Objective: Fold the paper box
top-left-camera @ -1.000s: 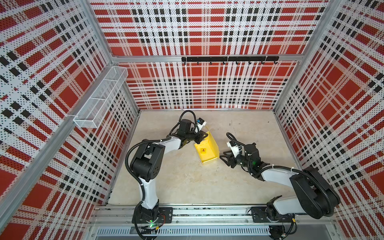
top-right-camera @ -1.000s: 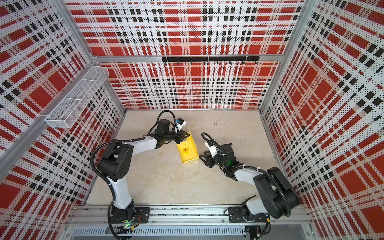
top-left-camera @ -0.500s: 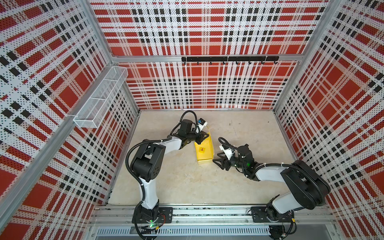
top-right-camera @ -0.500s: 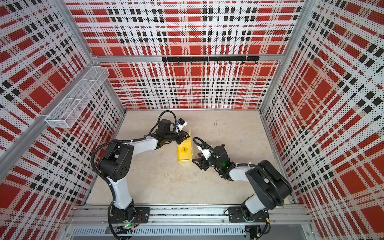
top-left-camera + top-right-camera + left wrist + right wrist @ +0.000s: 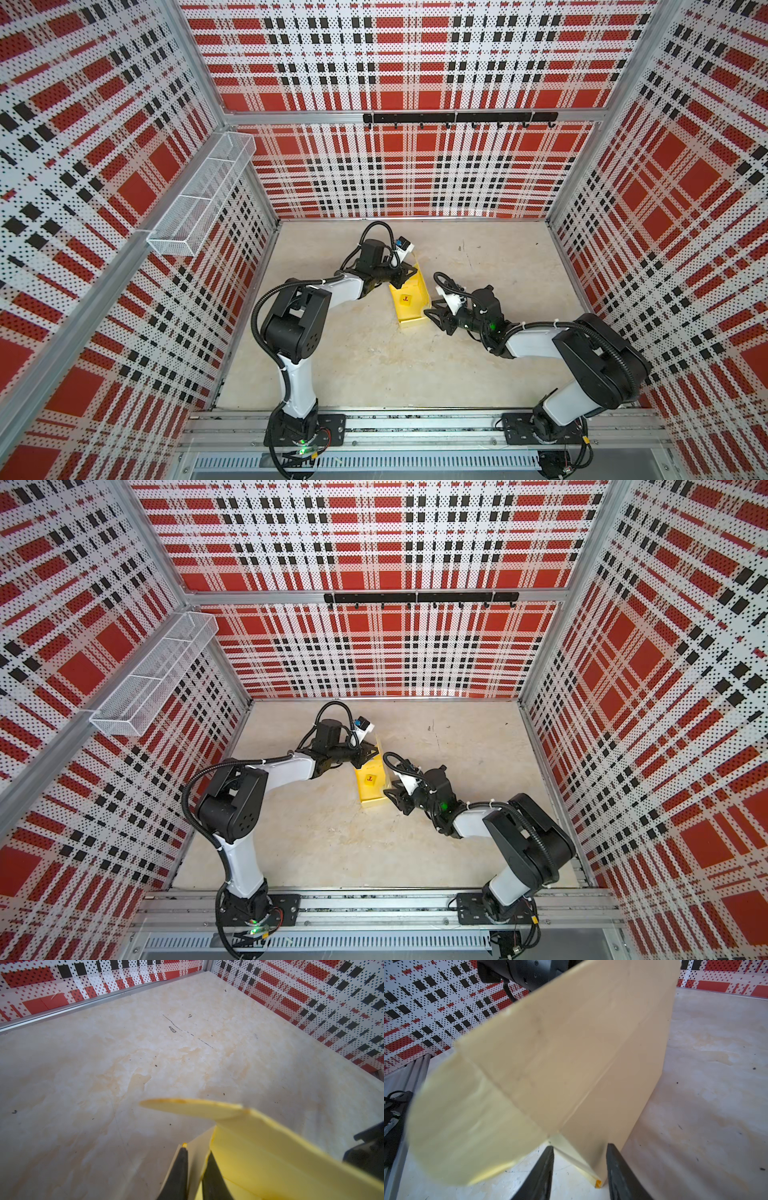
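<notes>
Yellow cardboard: the paper box (image 5: 409, 312) sits half-formed near the middle of the table (image 5: 374, 365), seen in both top views (image 5: 372, 794). Its floor panel lies flat on the surface and its long right wall is raised.
Inside the box: a tiny yellow cube (image 5: 405, 298) with a red letter rests on the floor panel.
Left end effector (image 5: 401, 278): it reaches in from the left and is clenched on the far left edge of the box. In the left wrist view its fingers (image 5: 180, 1169) pinch a thin cardboard panel (image 5: 259, 1157), and a rounded flap sticks out beyond them.
Right end effector (image 5: 431, 318): it sits low at the near right corner of the box. In the right wrist view (image 5: 579, 1149) the jaws stand parted with a narrow folded corner edge between them. One finger lies against the pale outer wall (image 5: 571, 1053) and the other is clear of it, so nothing is clamped.
Outer face: pale and creased, with a rounded flap blurred close to the right wrist camera.
Wall fittings: a white wire basket (image 5: 199, 195) hangs on the left wall and a black hook rail (image 5: 459, 118) on the back wall, both well apart from the box.
</notes>
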`<state>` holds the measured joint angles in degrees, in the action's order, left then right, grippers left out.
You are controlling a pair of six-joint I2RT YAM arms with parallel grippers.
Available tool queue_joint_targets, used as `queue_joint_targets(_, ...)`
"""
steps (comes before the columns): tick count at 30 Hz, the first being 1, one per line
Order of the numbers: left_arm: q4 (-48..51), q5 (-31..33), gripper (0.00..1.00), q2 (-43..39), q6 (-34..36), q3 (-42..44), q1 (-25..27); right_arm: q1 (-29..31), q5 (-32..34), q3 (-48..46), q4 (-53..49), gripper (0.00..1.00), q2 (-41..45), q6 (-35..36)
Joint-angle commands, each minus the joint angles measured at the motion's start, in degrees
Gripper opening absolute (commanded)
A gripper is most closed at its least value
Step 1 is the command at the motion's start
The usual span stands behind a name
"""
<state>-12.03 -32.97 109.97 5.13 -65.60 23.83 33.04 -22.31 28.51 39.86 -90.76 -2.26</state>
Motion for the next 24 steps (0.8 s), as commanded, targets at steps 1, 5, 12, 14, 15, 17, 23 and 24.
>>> queue_joint_targets(1, -0.45, -1.45, 0.17, -2.23, -0.81, 1.07, 0.3, 0.08, 3.45, 1.63, 3.51, 0.42, -0.47, 2.73)
queue_joint_targets(5, -0.62, -2.58, 0.16, -2.04, -2.07, 2.03, -0.6, 0.17, 3.74, 2.32, 1.76, 0.39, -0.3, 4.36)
queue_joint_targets(12, -1.41, -3.12, 0.15, -2.19, -3.06, 4.03, -1.49, 1.07, 6.43, 2.29, 1.58, 0.34, 0.29, 6.8)
queue_joint_targets(14, -1.44, -3.26, 0.15, -2.23, -3.24, 4.29, -1.74, 1.65, 7.09, 2.57, 1.45, 0.33, -0.1, 7.41)
queue_joint_targets(15, -1.52, -3.25, 0.15, -2.23, -3.29, 4.42, -1.86, 1.89, 7.4, 2.68, 1.52, 0.33, -0.41, 7.69)
queue_joint_targets(17, -1.72, -3.09, 0.15, -2.22, -3.53, 4.6, -1.97, 2.43, 8.18, 2.82, 2.11, 0.32, -1.05, 7.97)
queue_joint_targets(23, -1.98, -2.83, 0.14, -2.4, -3.2, 5.21, -2.07, 3.99, 10.25, 3.9, 2.68, 0.29, -2.5, 9.07)
queue_joint_targets(24, -1.99, -2.8, 0.14, -2.4, -3.12, 5.31, -2.05, 4.17, 10.61, 4.0, 2.69, 0.29, -2.61, 9.27)
